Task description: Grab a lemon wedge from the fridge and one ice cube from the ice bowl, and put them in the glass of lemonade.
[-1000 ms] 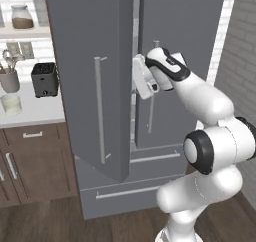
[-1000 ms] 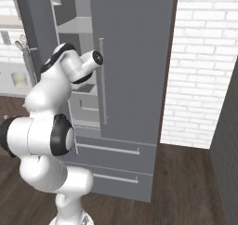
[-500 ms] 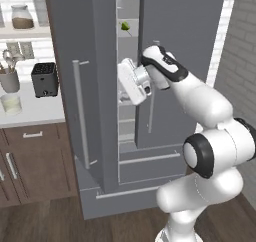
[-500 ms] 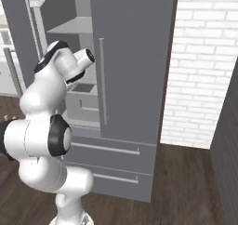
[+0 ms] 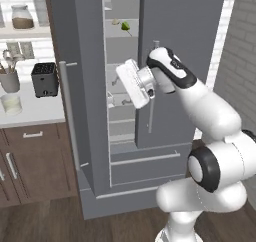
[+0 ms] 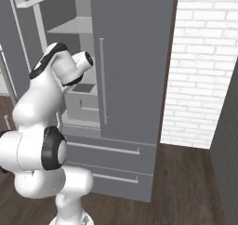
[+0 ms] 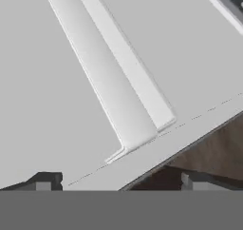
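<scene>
Gripper: you have it (image 5: 114, 93) up at the gap of the fridge's left door, just inside the door's inner edge. In the hand view the two finger tips (image 7: 43, 180) stand well apart with nothing between them, so read it as wide open and empty.

Left door: your camera on the hand looks close along a pale grey panel with a long raised bar (image 7: 114, 77); it is probably the door's inner face, though you cannot tell for sure.

What changed: a second ago the left door (image 5: 82, 86) was already partway open and your hand was at its edge. Half a second ago it had swung wider. Now it stands far open, its slim handle (image 5: 69, 116) turned toward you, and the shelves show.

Fridge: its right door (image 6: 132, 56) is shut and the two drawers (image 6: 107, 166) below are closed.

Lemon wedge: look high inside the fridge (image 5: 175, 46); a tiny yellow-green piece (image 5: 125, 26) lies on an upper shelf, well above your hand. A pale bit just beside it is too small to name.

Meaning for the task: you have access now, so opening looks done. Your next move is likely up and inward to that shelf.

Risk: the wedge is tiny, so you need a careful, centred pinch.

Glass of lemonade: a short tumbler (image 5: 11, 105) stands far left on the counter (image 5: 30, 117), beside the toaster (image 5: 44, 79).
</scene>
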{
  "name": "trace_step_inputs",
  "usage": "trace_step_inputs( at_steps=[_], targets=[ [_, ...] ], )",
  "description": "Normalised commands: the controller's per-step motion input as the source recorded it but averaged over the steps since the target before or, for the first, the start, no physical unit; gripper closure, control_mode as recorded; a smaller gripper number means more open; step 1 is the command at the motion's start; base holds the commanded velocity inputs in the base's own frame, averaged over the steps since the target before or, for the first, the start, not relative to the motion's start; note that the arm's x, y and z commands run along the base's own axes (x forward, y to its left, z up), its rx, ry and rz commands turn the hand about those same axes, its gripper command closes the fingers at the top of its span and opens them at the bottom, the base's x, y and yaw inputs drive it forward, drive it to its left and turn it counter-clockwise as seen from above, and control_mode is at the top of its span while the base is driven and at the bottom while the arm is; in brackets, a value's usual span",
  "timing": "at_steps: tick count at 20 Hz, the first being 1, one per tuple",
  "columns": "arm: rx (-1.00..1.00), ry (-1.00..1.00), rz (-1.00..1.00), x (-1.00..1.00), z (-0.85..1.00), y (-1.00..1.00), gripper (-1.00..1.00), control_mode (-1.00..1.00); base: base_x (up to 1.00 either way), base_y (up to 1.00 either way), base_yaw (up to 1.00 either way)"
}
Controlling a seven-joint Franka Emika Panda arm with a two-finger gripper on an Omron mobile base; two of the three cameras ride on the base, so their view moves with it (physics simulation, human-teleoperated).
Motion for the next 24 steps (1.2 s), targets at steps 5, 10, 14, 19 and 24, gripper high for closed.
trace_step_inputs(
  at_steps=[5,10,14,19,24],
  targets=[
    [-0.06,-0.31,-0.03,-0.48,0.57,-1.0,-1.0,-1.0,0.0,0.0,0.0],
    [-0.33,-0.44,-0.01,-0.05,0.11,-1.0,-1.0,-1.0,0.0,0.0,0.0],
    [-0.55,-0.5,0.0,0.01,0.0,-0.99,-1.0,-1.0,0.0,0.0,0.0],
    [-0.57,-0.47,0.0,0.46,-0.14,-0.34,-1.0,-1.0,0.0,0.0,0.0],
    [-0.25,-0.13,0.0,1.0,-0.35,-0.01,-1.0,-1.0,0.0,0.0,0.0]
  ],
)
